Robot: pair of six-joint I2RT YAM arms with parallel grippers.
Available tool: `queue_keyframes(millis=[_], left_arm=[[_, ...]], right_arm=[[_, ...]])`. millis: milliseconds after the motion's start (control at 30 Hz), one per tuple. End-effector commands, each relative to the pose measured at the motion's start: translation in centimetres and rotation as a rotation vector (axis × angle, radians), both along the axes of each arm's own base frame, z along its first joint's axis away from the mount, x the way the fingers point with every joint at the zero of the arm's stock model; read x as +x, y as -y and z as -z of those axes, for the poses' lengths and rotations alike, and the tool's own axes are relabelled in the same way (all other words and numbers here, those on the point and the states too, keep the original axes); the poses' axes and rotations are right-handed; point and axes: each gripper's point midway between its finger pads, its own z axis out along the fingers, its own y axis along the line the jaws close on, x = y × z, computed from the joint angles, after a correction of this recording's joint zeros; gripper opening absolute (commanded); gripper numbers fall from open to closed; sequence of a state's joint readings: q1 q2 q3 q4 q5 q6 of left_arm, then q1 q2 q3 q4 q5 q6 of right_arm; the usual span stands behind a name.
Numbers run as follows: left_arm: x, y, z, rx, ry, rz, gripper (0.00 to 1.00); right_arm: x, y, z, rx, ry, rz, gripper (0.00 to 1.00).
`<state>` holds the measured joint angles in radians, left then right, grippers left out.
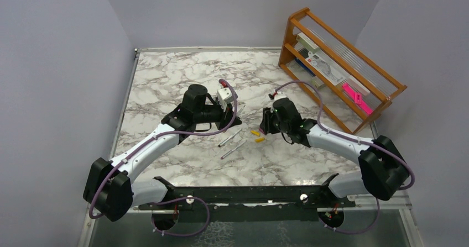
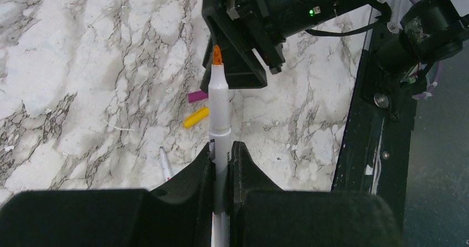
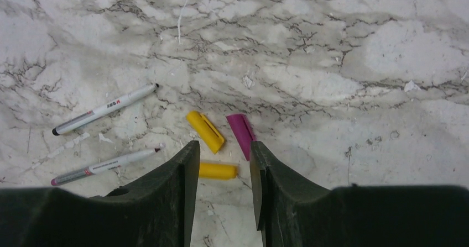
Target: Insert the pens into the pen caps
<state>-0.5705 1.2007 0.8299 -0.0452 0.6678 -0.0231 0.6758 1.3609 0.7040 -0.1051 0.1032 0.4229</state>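
Note:
My left gripper (image 2: 223,149) is shut on a white pen (image 2: 219,106) with an orange tip that points toward the right arm. In the top view it (image 1: 228,115) sits left of the caps. Two other pens (image 3: 105,109) (image 3: 105,164) lie on the marble; the top view shows them too (image 1: 229,137) (image 1: 233,149). My right gripper (image 3: 221,147) is open, and it hovers by a magenta cap. Two yellow caps lie off to its side.
A wooden rack (image 1: 337,64) stands at the back right and holds a flat bright-pink object (image 1: 354,95) and white items. The two grippers are close together at the table's middle. A black rail (image 1: 249,194) runs along the near edge.

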Motion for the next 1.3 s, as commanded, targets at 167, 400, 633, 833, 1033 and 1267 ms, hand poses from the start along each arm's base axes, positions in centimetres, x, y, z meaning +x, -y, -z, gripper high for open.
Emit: queue_keyframes(millis=[167,400,633,833,1033,1267], left_arm=[[-0.9,0.1,-1.0,-0.024,0.047,0.067,0.0],[-0.5,0.0,-0.8,-0.014,0.038,0.048,0.0],[-0.4,-0.2,-0.7,-0.007,0.048,0.035,0.0],[-0.5,-0.2,-0.6,-0.003,0.045,0.038,0.0],[-0.6,-0.2,-0.7,-0.003,0.056,0.042,0.0],[-0.5,-0.2,-0.6,-0.005,0.043,0.04,0.0]], right_arm=[[1.7,-0.7,1.5,-0.098,-0.034,-0.022,0.38],[1.0,-0.5,3.9,-0.134,-0.09,-0.044,0.38],[0.7,-0.1,5.4,-0.162,-0.125,-0.034,0.38],[0.5,0.5,6.8,-0.206,-0.17,-0.017,0.31],[0.7,0.6,6.6,-0.209,-0.167,0.007,0.14],[0.8,0.2,5.5,-0.15,-0.152,0.044,0.01]])
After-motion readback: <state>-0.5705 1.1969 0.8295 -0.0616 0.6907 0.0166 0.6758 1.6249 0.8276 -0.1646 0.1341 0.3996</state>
